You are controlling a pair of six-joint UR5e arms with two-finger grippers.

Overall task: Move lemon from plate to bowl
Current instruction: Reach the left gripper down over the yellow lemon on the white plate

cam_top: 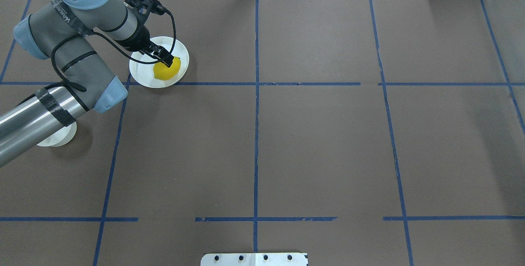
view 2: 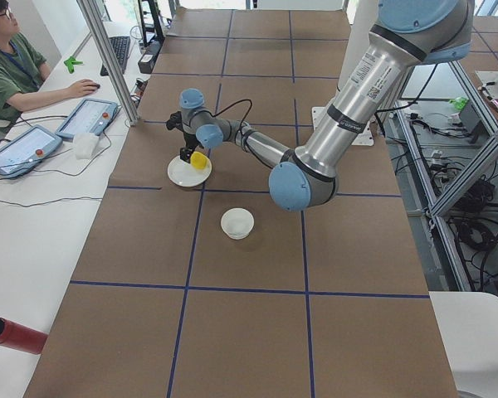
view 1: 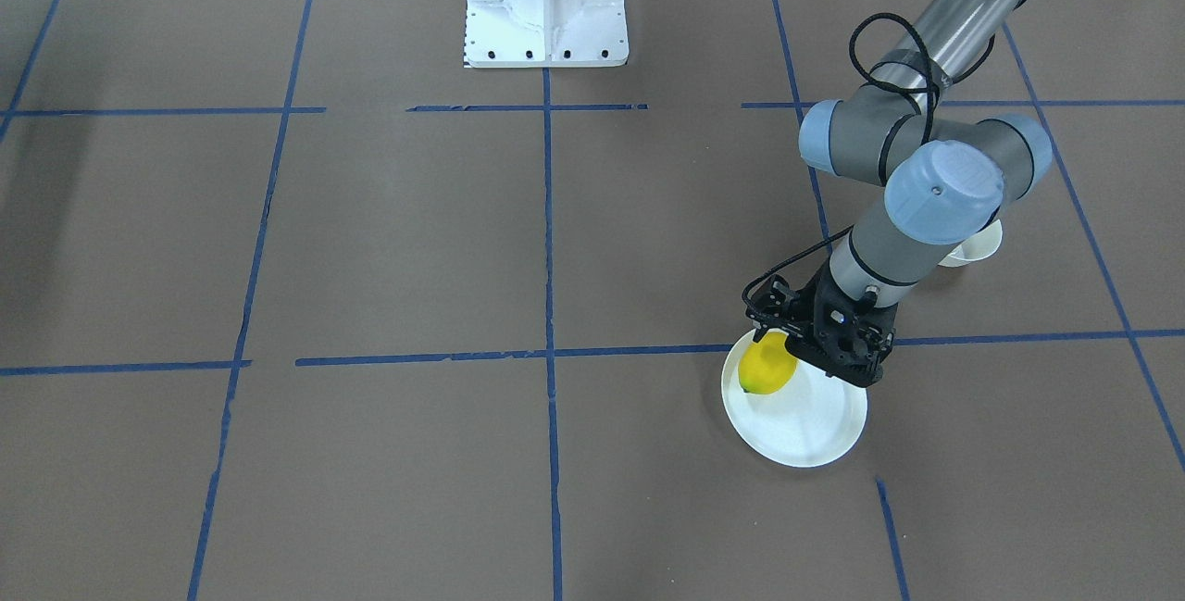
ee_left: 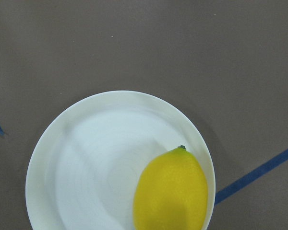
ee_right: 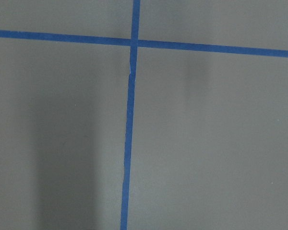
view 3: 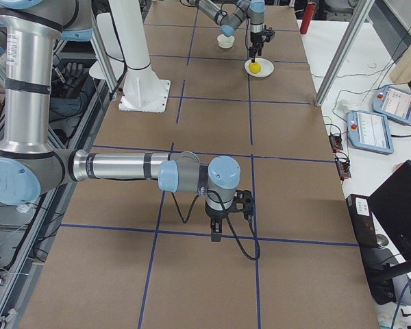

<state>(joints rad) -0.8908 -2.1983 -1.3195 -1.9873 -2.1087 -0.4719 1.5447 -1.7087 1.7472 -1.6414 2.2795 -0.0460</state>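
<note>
Left claw (cam_top: pixel 165 60) by one lemon (cam_top: pixel 168 70), one plate (cam_top: pixel 141 74), one bowl (view 2: pixel 237 223)

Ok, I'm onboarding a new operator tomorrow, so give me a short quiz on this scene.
1. True or false: the lemon already lies in the bowl.
2. Which gripper hangs over the plate? A: left. B: right.
3. Fill in: the lemon sits close to the plate's ____ (rim or centre).

Key: 1 false, it is on the plate. 2 A, the left gripper. 3 rim.
</note>
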